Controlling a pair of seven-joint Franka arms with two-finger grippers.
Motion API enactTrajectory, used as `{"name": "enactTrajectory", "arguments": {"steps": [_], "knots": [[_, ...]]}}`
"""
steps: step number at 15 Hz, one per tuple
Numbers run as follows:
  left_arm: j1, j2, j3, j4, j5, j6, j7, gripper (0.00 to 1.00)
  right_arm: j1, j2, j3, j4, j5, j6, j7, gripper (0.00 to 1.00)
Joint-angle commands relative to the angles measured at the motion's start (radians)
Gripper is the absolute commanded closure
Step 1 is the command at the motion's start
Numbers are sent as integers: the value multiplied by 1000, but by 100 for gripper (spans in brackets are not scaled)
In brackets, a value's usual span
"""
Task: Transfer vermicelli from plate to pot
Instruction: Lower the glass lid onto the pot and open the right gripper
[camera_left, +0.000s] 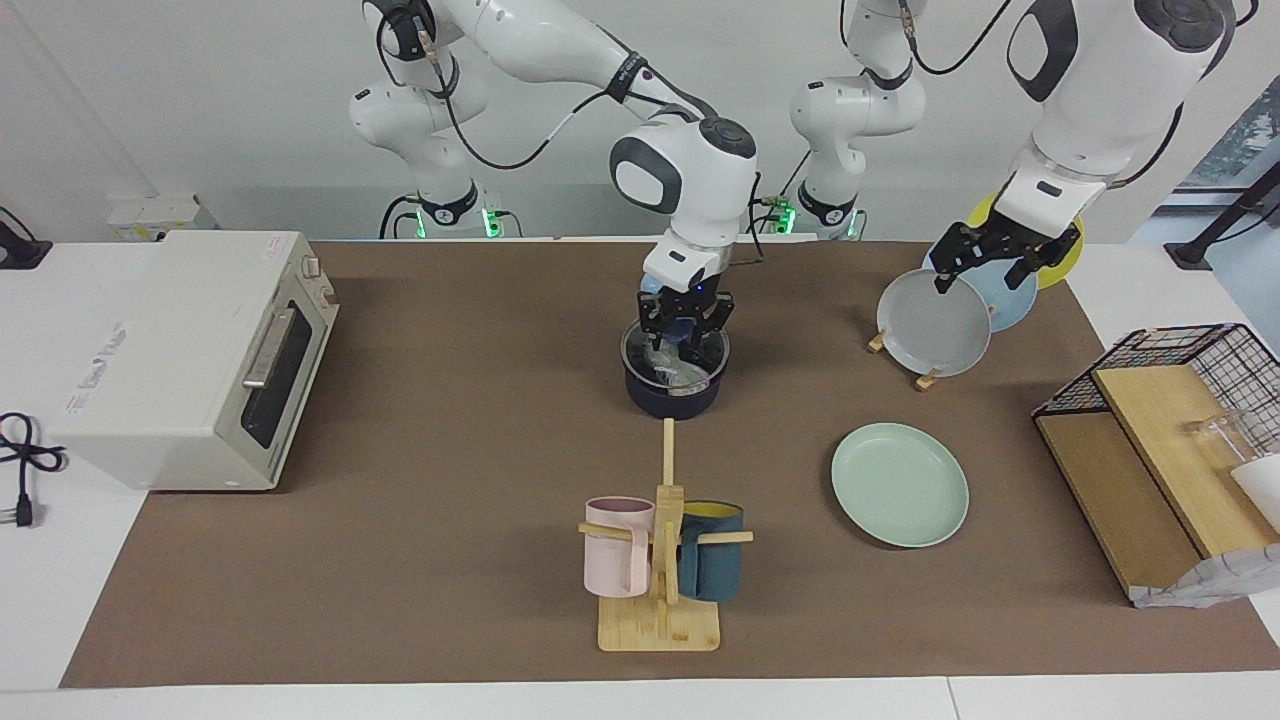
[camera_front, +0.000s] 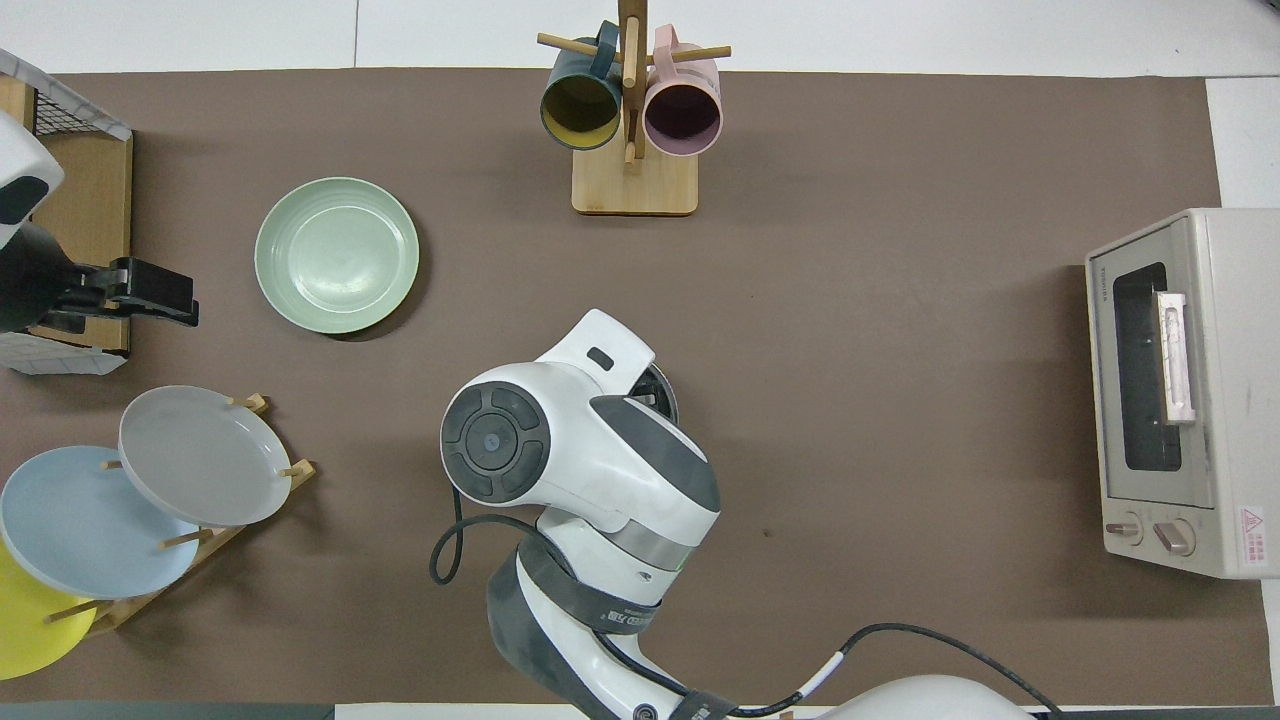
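Observation:
The dark pot (camera_left: 672, 396) stands mid-table under my right gripper (camera_left: 684, 338); in the overhead view only a sliver of the pot's rim (camera_front: 664, 384) shows past the right arm. The vermicelli (camera_left: 676, 369), a translucent wrapped bundle, lies in the pot, and its wrap reaches up to the fingertips. The right gripper is part open. The mint-green plate (camera_left: 900, 485) (camera_front: 336, 255) lies bare toward the left arm's end. My left gripper (camera_left: 984, 266) (camera_front: 160, 297) waits open in the air near the plate rack.
A rack with grey (camera_left: 934, 324), blue and yellow upright plates stands near the left arm. A mug tree (camera_left: 660, 560) with a pink and a teal mug stands farther from the robots than the pot. A toaster oven (camera_left: 190, 355) and a wire-and-wood shelf (camera_left: 1160, 440) stand at the table's two ends.

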Motion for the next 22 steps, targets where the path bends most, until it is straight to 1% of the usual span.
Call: {"name": "enactTrajectory", "arguments": {"steps": [1,6,8,10,12,14,15,17,20,22], "knots": [[23,-30,-10,-34,-13,10,8,0,-3,-10,5,-9,-21,-21,-22,38],[23,-30,-10,-34,-13,10,8,0,-13,-7,5,-18,-21,-4,-47,38],[23,-30,-10,-34,-13,10,8,0,-13,-7,3,-27,-21,12,-45,33],[23,-30,-10,-34,-13,10,8,0,-18,-6,5,-35,-20,45,-44,30],[23,-30,-10,-34,-13,10,8,0,-16,2,3,-39,-20,56,-38,30],[23,-30,-10,-34,-13,10,8,0,-16,3,3,-33,-20,55,-38,25],[23,-30,-10,-34,-13,10,8,0,-16,5,3,-29,-20,53,-38,19],[23,-30,-10,-34,-13,10,8,0,-18,3,3,-9,-18,49,-38,0],[23,-30,-10,-34,-13,10,8,0,-32,5,2,49,-14,15,-47,0],[23,-30,-10,-34,-13,10,8,0,-52,-7,2,62,9,13,-47,0]]}}
